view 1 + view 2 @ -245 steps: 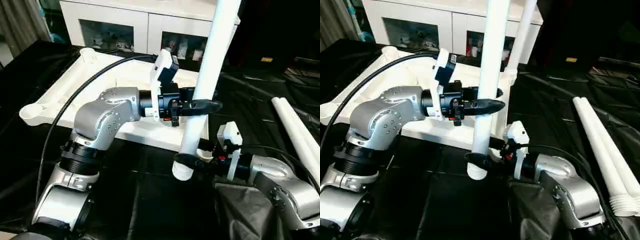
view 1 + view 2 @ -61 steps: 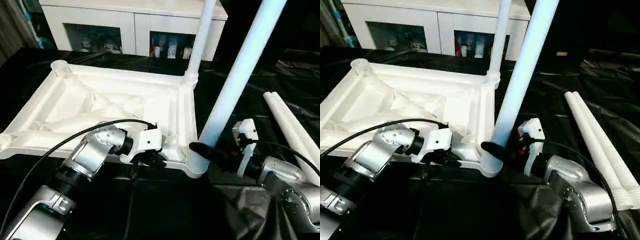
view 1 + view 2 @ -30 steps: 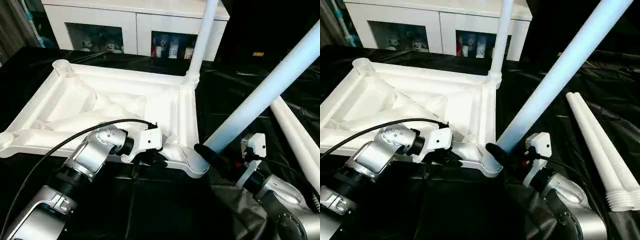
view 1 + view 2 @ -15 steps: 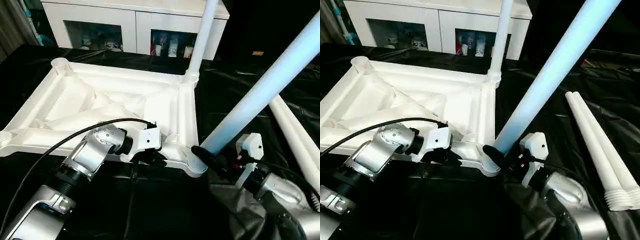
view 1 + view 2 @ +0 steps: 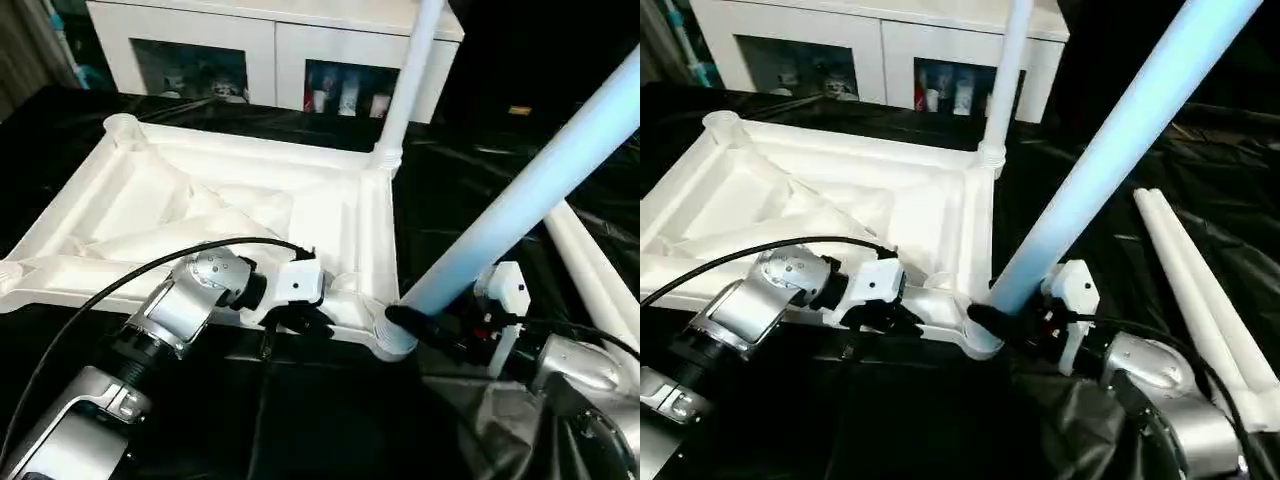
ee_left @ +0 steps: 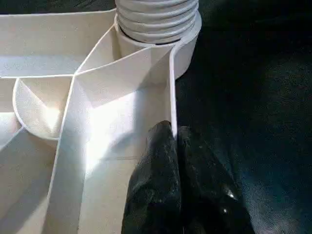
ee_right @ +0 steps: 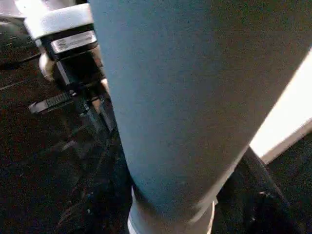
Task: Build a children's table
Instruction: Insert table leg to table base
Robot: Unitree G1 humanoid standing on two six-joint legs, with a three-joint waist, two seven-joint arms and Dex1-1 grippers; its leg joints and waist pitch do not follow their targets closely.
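Table top lies upside down on the black sheet, one leg upright at its far corner.
Hollow plastic: light, stiff, slick. Left gripper is pinched shut on the near rim; right gripper grasps a tilted second leg low by its ribbed end, probably the best hold.

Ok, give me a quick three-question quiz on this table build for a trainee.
1. True or false: the left pincer is shut on the rim of the tabletop.
2. Which pincer grips the tilted leg? A) left B) right
3. How many spare legs lie on the black sheet?

Key: 1 true; 2 B, the right pincer holds it near the corner socket; 3 two.
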